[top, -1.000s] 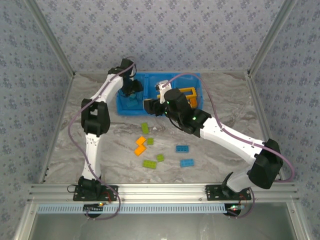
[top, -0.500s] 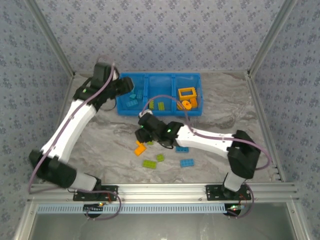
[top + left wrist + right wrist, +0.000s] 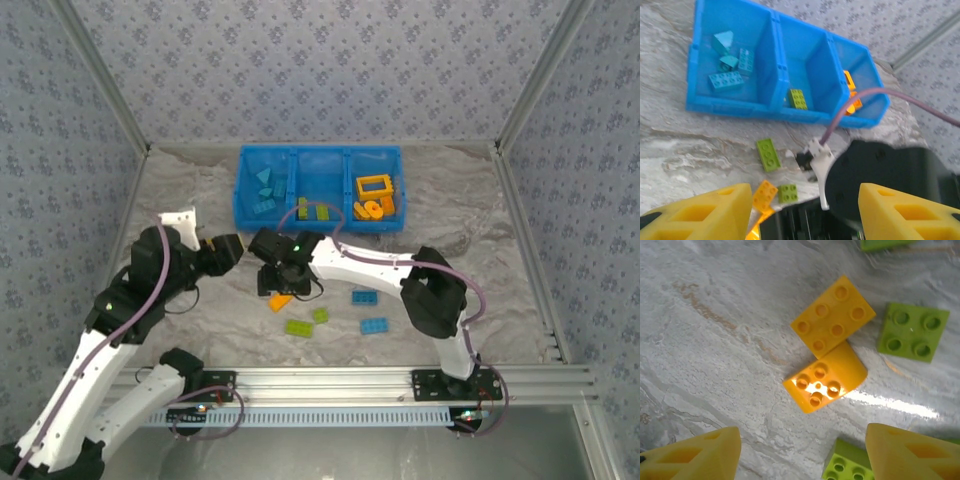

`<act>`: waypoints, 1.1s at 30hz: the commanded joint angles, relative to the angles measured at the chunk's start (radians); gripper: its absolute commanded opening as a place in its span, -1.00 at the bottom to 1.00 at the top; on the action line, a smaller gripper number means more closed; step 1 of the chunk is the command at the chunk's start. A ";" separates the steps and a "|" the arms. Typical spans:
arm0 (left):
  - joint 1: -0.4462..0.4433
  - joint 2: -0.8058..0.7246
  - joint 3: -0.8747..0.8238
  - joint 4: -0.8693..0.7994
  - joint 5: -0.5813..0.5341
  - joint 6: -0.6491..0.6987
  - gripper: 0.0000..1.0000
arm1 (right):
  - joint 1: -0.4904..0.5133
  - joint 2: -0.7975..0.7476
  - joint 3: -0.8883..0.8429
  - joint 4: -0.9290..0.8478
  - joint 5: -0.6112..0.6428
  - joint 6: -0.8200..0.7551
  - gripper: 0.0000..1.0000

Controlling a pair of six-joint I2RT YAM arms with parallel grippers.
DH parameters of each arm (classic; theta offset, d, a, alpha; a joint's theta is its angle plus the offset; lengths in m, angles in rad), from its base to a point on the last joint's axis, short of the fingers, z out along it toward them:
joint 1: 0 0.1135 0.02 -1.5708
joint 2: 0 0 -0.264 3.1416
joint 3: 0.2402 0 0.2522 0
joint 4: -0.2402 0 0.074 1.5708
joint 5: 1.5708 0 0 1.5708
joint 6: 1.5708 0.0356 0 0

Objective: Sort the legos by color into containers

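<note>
Hovering open and empty, right claw (image 3: 801, 437) sits above two touching orange legos (image 3: 826, 382) on glossy marbled desk (image 3: 705, 350); studded plastic, one curved; left claw (image 3: 805, 192) open, empty.

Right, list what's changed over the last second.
The left gripper pulled back from the bin toward the near left, open and empty. The right gripper left the bin too and came down over two orange bricks, open, holding nothing. The loose blue bricks and green bricks stayed put.
</note>
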 commanded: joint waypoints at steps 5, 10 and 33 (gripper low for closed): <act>-0.018 -0.065 -0.031 -0.038 0.052 -0.021 0.14 | -0.021 0.125 0.100 -0.044 -0.107 0.238 0.39; -0.021 -0.064 -0.014 -0.047 0.059 -0.013 0.13 | -0.021 0.187 0.127 -0.046 -0.127 0.342 0.40; -0.021 -0.185 0.025 -0.189 0.091 -0.032 0.10 | -0.033 0.268 0.135 -0.088 -0.069 0.462 0.04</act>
